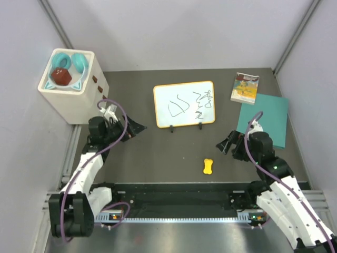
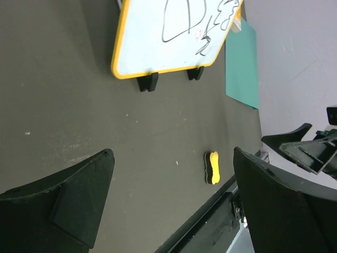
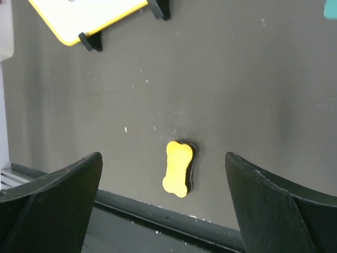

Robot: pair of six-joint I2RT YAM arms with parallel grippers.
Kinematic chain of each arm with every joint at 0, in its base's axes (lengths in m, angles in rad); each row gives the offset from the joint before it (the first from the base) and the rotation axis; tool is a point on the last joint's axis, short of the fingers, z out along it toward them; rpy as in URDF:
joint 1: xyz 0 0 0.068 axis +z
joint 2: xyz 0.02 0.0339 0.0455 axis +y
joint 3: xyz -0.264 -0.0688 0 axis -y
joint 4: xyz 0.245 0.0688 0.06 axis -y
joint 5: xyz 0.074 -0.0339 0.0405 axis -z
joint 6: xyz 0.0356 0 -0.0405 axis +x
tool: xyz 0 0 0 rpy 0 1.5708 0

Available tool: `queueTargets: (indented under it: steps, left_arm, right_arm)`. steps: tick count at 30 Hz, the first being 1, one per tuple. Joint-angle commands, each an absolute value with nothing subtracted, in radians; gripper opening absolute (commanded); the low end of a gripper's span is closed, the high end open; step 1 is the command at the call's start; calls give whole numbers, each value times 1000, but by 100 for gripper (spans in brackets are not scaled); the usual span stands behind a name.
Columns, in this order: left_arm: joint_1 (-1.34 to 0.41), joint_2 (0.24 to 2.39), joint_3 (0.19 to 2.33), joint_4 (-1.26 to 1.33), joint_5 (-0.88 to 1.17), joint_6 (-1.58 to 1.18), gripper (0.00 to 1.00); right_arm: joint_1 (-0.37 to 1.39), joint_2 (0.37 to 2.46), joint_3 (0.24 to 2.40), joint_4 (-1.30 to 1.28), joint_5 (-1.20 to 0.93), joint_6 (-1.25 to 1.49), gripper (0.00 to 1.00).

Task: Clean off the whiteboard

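The whiteboard (image 1: 184, 104) with an orange-yellow rim and black scribbles stands on small black feet at mid-table; it also shows in the left wrist view (image 2: 174, 34) and its corner in the right wrist view (image 3: 87, 16). A yellow bone-shaped eraser (image 1: 208, 166) with a black pad lies near the front edge, also in the left wrist view (image 2: 211, 167) and the right wrist view (image 3: 178, 168). My left gripper (image 1: 138, 128) is open and empty, left of the board. My right gripper (image 1: 225, 143) is open and empty, right of and above the eraser.
A white box (image 1: 73, 84) holding teal headphones and a dark red object stands at the back left. A small picture book (image 1: 245, 88) and a teal sheet (image 1: 266, 118) lie at the right. A black rail (image 1: 174, 192) runs along the table's front edge.
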State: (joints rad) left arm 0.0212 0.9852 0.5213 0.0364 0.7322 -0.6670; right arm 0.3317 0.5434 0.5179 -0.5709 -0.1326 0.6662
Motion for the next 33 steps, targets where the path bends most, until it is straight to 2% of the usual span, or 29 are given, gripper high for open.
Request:
queueTargets:
  steps: [1,6,7,10,12,17,18,24,27,32,33]
  left_arm:
    - [34,1046,495,155,707,-705,99]
    - [41,1222,451,518,902,-869,99]
    - [41,1288,449,643,908,-917,99]
    - [43,1412,477,788,933,-953,95]
    - [41,1460,509,802,934,-937,90]
    - [43,1548,557,805,931,-896,90]
    - [43,1555,557,813,931,-894,90]
    - [40,1634,538,951,925,-933,90]
    - [41,1687,548,1011,940,-953,86]
    - [40,1753,529,1143,985,-1022,82]
    - [41,1756,525,1163,997,-1034,79]
  right_arm:
    - [336,540,512,-652,-103,683,99]
    - [408,589,541,-675,-35,724,97]
    - [419,600,543,-666,-28,729,96]
    - [480,653,555,-664,-3,742,94]
    - [558,693,592,-698,55,745,94]
    - [705,834,748,-869,247,749,92]
    - [721,882,762,-905,261,749,89]
    - [839,1015,792,-873,261,796,76]
    - [847,1078,796,-858,245,804,63]
    - [848,1150,785,-813,219,799,64]
    - [848,1158,784,-799,209,804,64]
